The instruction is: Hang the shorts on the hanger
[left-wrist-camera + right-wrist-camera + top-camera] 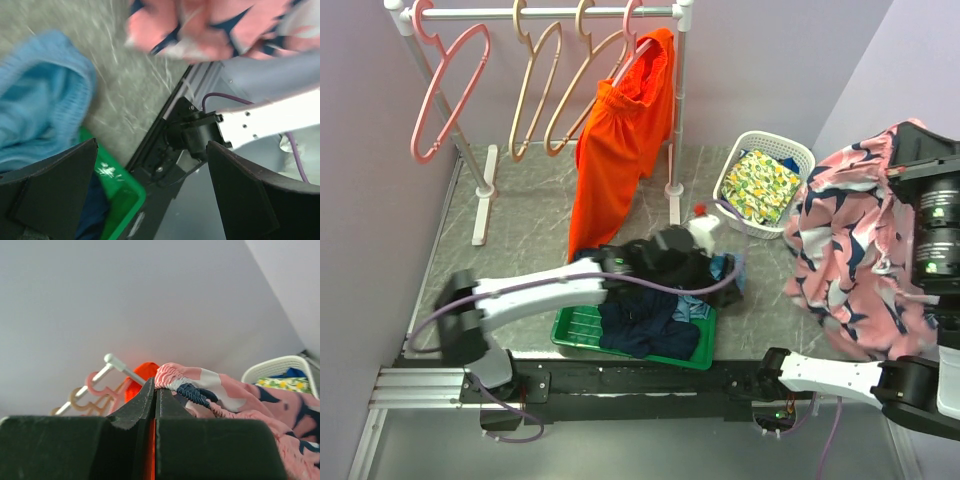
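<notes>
The pink shorts (860, 250) with navy and white leaf shapes hang in the air at the right, held by the gathered waistband. My right gripper (898, 140) is shut on them. In the right wrist view the waistband (185, 380) comes out at the tips of the closed gripper (155, 386). Two beige hangers (535, 90) hang empty on the rack's rail at the back, far to the left of the shorts; they also show in the right wrist view (80, 402). My left gripper (722, 272) is open and empty, in the air just off the right end of the clothes bin, its fingers (50, 190) wide apart.
A white rack (550, 13) also holds a pink hanger (445, 90) and orange shorts (620, 150) on another pink hanger. A green bin (575, 330) holds dark clothes and a blue cloth (40, 110). A white basket (805, 160) holds floral cloth. Purple walls stand left and right.
</notes>
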{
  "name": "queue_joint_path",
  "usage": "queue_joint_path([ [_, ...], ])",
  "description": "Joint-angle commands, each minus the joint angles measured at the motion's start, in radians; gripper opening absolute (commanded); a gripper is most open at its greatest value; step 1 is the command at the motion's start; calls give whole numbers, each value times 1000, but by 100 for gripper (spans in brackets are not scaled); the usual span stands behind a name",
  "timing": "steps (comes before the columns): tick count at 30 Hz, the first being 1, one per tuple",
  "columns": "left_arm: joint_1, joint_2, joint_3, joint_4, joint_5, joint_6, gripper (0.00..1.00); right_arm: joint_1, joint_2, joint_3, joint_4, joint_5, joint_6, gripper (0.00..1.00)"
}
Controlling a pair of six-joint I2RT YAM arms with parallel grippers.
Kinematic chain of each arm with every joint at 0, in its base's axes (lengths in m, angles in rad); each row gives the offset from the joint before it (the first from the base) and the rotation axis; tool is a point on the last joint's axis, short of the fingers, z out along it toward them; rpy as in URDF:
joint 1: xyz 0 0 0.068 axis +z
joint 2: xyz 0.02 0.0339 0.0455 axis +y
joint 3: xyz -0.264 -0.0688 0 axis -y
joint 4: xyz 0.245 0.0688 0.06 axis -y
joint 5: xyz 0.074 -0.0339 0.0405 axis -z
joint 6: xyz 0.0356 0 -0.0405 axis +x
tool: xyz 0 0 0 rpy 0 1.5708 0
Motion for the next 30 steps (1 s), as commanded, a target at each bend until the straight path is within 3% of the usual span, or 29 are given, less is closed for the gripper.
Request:
queue_joint_path([
  [1,-43,154,90,77,-40,-152,97,-2,-9,-39,51,83,-45,0],
  [8,-75,352,112,161,-90,-355,97,0,-64,-135,-48,80,62,0],
  [15,-100,581,299,35,-253,-449,96,2,-86,-190,-220,32,248,0],
  [18,-97,604,307,-8,-317,-475,96,0,-104,-227,-243,12,283,0],
  [30,-37,471,66,-26,-477,-582,96,0,-161,-346,-295,-29,380,0],
])
